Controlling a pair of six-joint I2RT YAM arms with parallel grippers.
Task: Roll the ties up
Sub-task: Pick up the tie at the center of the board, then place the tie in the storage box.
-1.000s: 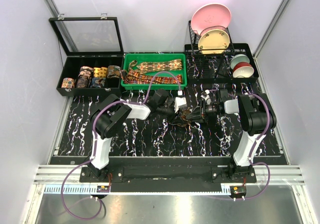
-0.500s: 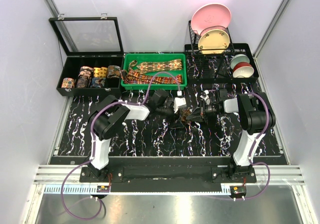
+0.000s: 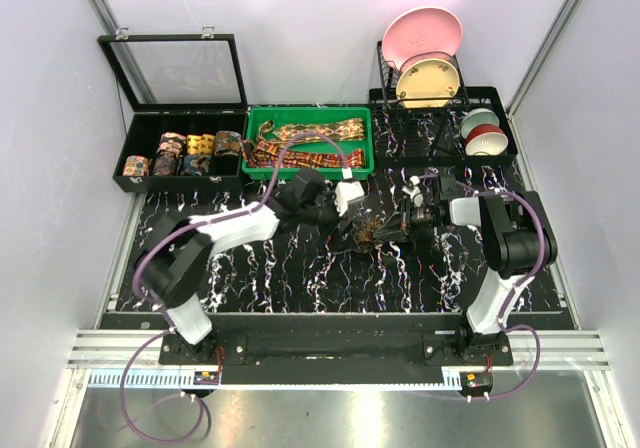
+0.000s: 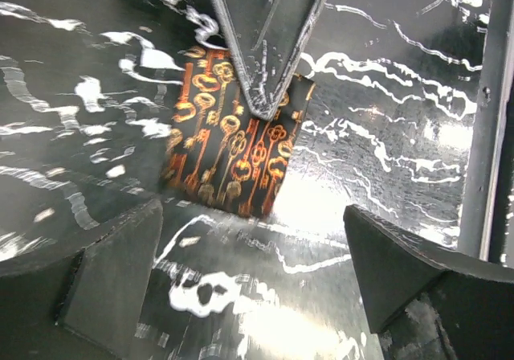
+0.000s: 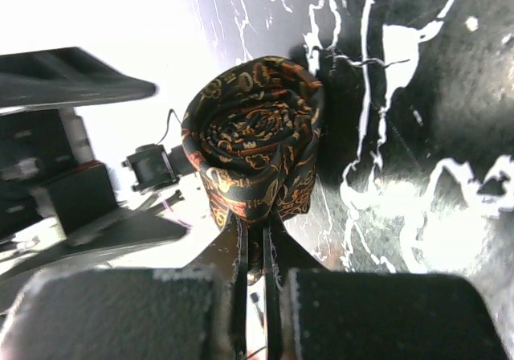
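Pinching the rolled tie (image 5: 255, 143) near the middle of the bench (image 3: 300, 278), we hold it in our closed right gripper (image 5: 257, 243), spiral face toward that wrist, while our left gripper (image 4: 249, 243) gapes empty just to its left.

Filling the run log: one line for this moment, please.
left claw: open, facing rolled tie | right claw: shut on rolled tie | other ties: two in green tray, rolled ones in black box

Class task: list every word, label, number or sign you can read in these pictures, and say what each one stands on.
No text can be read in any view.
Scale strip along the front rail: printed marks, too small to read.
Rolled tie: a pattern of gold key shapes, with no letters or numbers.
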